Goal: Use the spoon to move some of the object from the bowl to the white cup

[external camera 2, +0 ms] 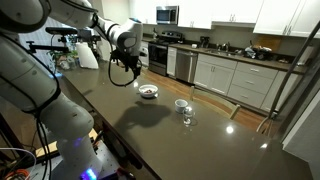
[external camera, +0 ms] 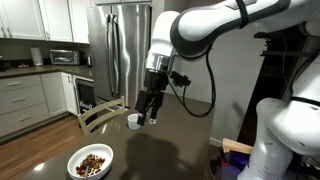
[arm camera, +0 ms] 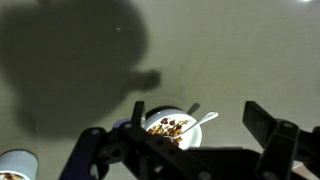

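The wide white bowl lies on the dark table, with a loose heap of brown and reddish pieces, the object, inside. The spoon rests in it, its handle pointing up and right over the rim in the wrist view. My gripper hangs well above the bowl, open and empty, the bowl showing between its fingers. The small white cup stands at the lower left of the wrist view. In both exterior views the gripper is raised over the table, with the bowl and the cup below.
A tiny clear glass stands beside the cup. A wooden chair sits at the table's far edge, with a steel fridge and kitchen counters beyond. The arm's shadow falls across the table.
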